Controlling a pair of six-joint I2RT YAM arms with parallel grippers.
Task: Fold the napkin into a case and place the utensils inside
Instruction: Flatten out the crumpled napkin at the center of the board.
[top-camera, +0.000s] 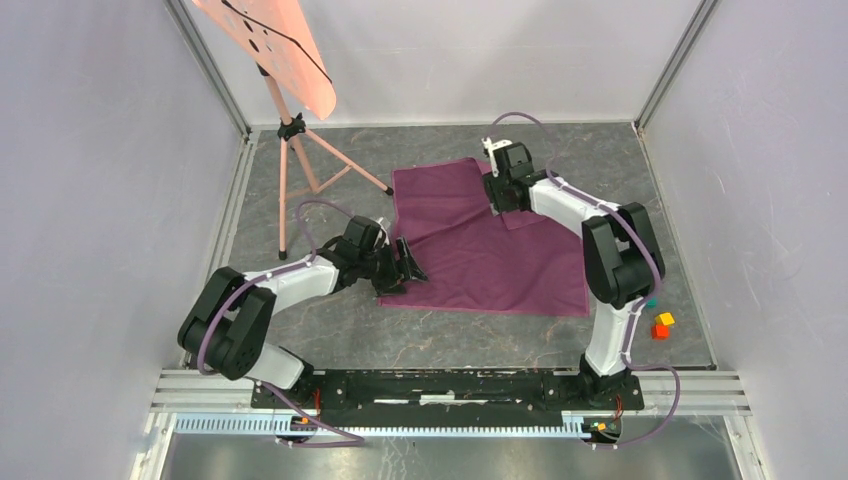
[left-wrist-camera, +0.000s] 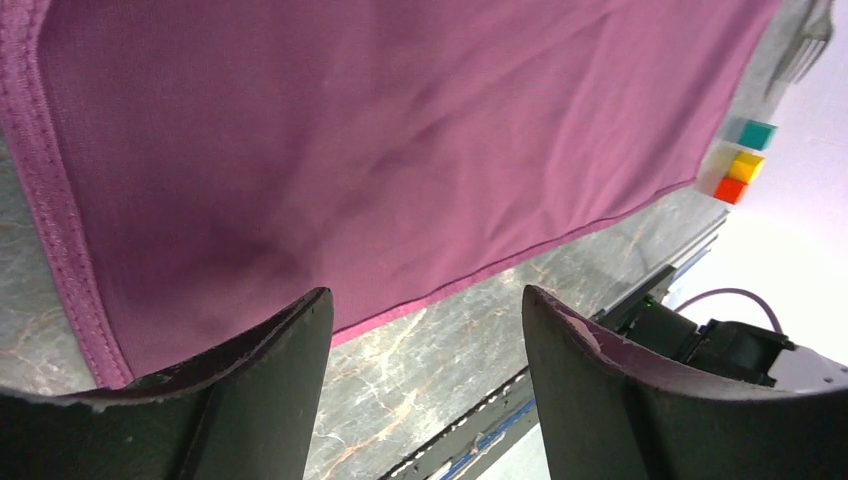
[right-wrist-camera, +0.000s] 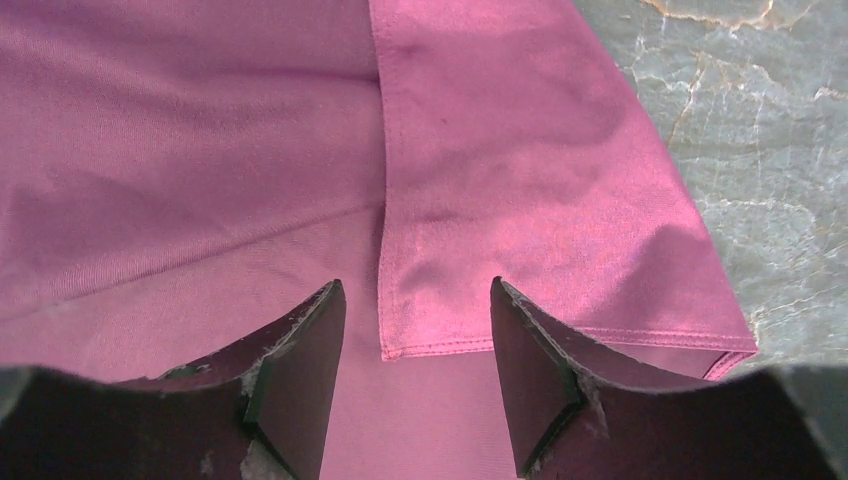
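Left pincer (top-camera: 405, 262) is sitting wide open at the napkin's (top-camera: 480, 260) near-left corner, gripping nothing. Napkin is lying mostly flat mid-surface (top-camera: 450, 340), with just one flap (right-wrist-camera: 520, 180) doubled over at the far edge. Right pincer (top-camera: 500, 190) is gaping over that flap's corner, also empty. Fork (left-wrist-camera: 805, 50) is lying to the right of the napkin. My read: folding is barely starting; case and loading not yet done.

Place: robot lab test cell
Walls: plain pale panels (top-camera: 90, 150) along the table's left, far and right edges
Near edge: aluminium rail (top-camera: 690, 392)
Table: grey marble-look top (top-camera: 450, 340)
Far-left corner: pink tripod (top-camera: 291, 130)
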